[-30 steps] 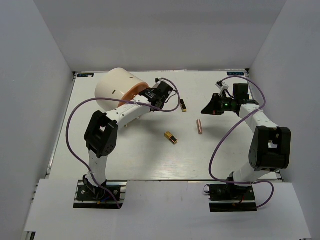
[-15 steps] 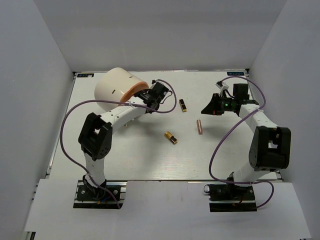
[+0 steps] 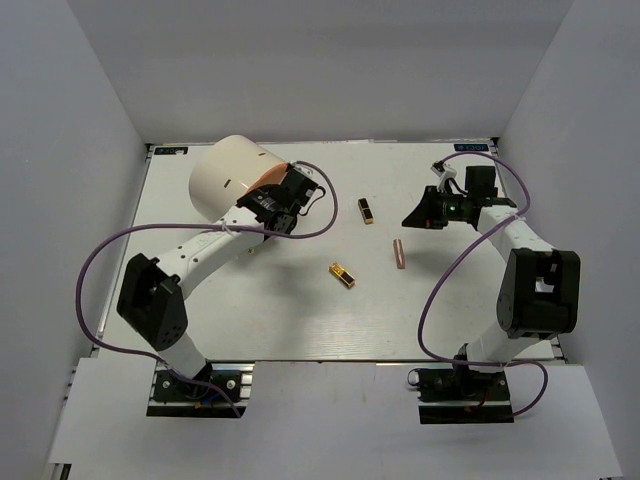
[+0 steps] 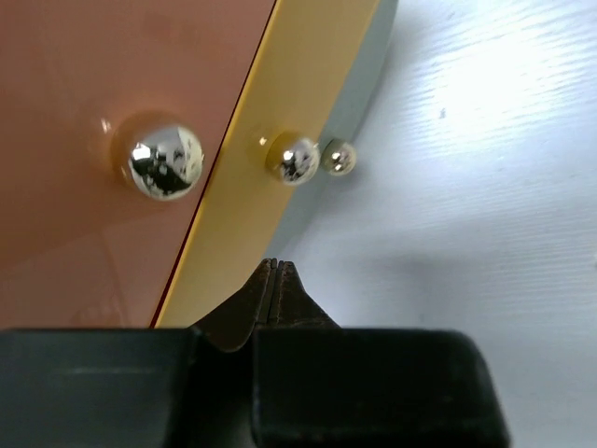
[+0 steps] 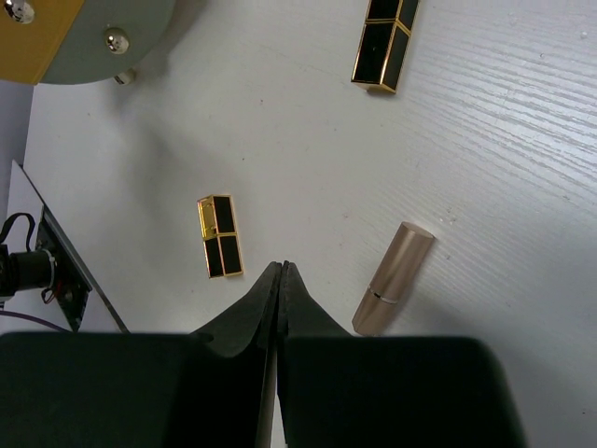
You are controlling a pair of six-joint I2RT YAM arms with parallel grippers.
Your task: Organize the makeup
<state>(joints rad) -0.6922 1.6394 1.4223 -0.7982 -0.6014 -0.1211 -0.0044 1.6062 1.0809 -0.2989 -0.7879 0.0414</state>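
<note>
Two gold-and-black lipsticks lie on the white table: one [image 3: 366, 210] [image 5: 384, 47] at mid-back, one [image 3: 342, 275] [image 5: 219, 237] nearer the middle. A rose-gold tube [image 3: 399, 254] [image 5: 393, 278] lies to their right. My left gripper [image 3: 296, 190] [image 4: 271, 266] is shut and empty, right against the orange front of the big cream cylinder [image 3: 232, 180] [image 4: 112, 121]. My right gripper [image 3: 412, 219] [image 5: 280, 271] is shut and empty, raised above the table to the right of the lipsticks. Brushes and the mint and lavender tubes are out of view.
The cylinder lies on its side at the back left; shiny ball knobs [image 4: 166, 166] show on its orange front and gold rim [image 4: 242, 215]. Purple cables [image 3: 100, 270] loop from both arms. Grey walls enclose the table on three sides.
My left arm has swung left, with its elbow moving out to the left, bringing the shut gripper up to the cylinder's orange front. The right arm and the makeup have not moved.
</note>
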